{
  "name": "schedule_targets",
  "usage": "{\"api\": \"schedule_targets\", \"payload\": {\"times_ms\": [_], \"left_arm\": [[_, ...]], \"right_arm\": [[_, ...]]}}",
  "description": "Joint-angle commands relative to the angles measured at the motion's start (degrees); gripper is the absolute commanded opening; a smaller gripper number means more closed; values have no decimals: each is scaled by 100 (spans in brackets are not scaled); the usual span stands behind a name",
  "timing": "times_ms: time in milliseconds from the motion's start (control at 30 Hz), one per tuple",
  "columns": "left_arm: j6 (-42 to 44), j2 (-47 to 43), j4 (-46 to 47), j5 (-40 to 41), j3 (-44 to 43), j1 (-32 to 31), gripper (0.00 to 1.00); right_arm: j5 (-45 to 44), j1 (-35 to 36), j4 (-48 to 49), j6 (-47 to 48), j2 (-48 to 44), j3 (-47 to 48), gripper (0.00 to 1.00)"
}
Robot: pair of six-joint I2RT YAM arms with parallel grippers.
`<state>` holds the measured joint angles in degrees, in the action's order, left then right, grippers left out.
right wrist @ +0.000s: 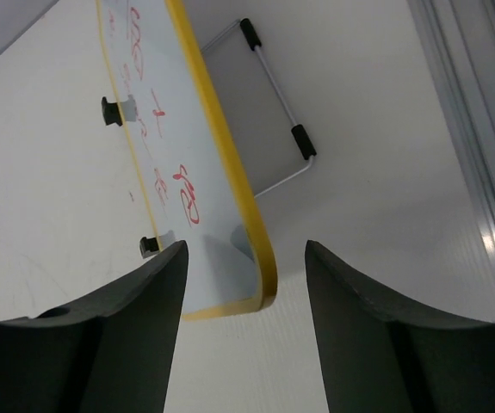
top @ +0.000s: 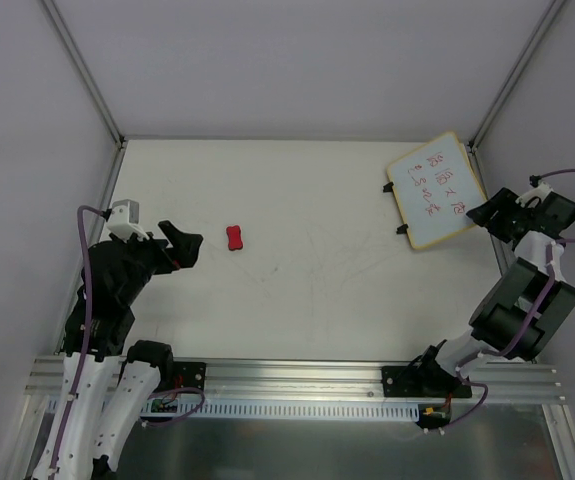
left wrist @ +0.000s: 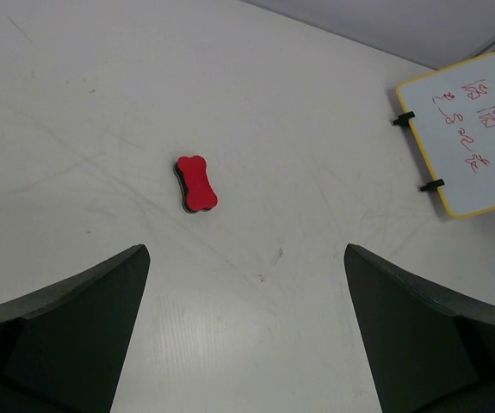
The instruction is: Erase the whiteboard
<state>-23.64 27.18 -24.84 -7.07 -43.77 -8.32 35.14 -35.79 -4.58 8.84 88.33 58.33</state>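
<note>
Right claw (right wrist: 245, 251): one, nearest the lens in its wrist view, fingers spread and gripping nothing, the near corner of the board lying between them. Whiteboard (top: 435, 190): one, at the far right corner of the desk (top: 317, 290), set askew. It has a pale face, a rounded yellow frame, and red handwriting in a few short rows, all unerased. A wire leg (right wrist: 286, 103) with black tips shows behind it, so it is probably propped up, not lying flat. Handling, as judged: light, thin and stiff, with a slick face. It is likely to skate or tip when rubbed, so hold it by the frame at this bare corner, clear of the writing. Black clips: two, both on the board's left edge, one (top: 390, 187) farther back and one (top: 403, 229) nearer. Eraser (top: 235, 238): one, red and bone-shaped, flat on the desk and well apart from the board, on the left side. Left claw (top: 189, 246): one, fingers wide apart and empty, near the eraser and facing it, not touching.
</note>
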Motion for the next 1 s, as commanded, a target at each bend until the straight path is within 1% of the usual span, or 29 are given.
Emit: {"api": "schedule_targets", "payload": {"times_ms": [0,100,167,233,400,467,600,633,800,833,967], "left_arm": [[17,121,102,-128,18,-47,99],[35,200,102,-128,17,-47,99],[26,270,94,-119,17,-47,99],[35,332,93,-145,0,-47,99],[61,437,94,-181,-18,-47,99],[79,481,102,-181,-18,-47,99],[79,534,94,-207,-26,-47,99],[79,543,93,-216,-26,-47,99],[70,578,102,-260,-18,-47,99],[61,578,94,-268,-9,-47,99],[52,587,94,-303,17,-47,99]], "right_arm": [[915,-33,423,188,210,302,59],[1092,-33,660,162,298,311,55],[1144,-33,739,170,333,320,48],[1154,-33,809,171,351,320,44],[1189,-33,967,109,360,320,43],[1224,-42,985,100,377,346,36],[1373,-103,994,74,421,364,29],[1399,-147,1055,56,421,329,22],[1619,-235,1126,-23,334,320,3],[1645,-235,1152,-58,307,329,0],[1847,-235,1521,-382,167,346,0]]}}
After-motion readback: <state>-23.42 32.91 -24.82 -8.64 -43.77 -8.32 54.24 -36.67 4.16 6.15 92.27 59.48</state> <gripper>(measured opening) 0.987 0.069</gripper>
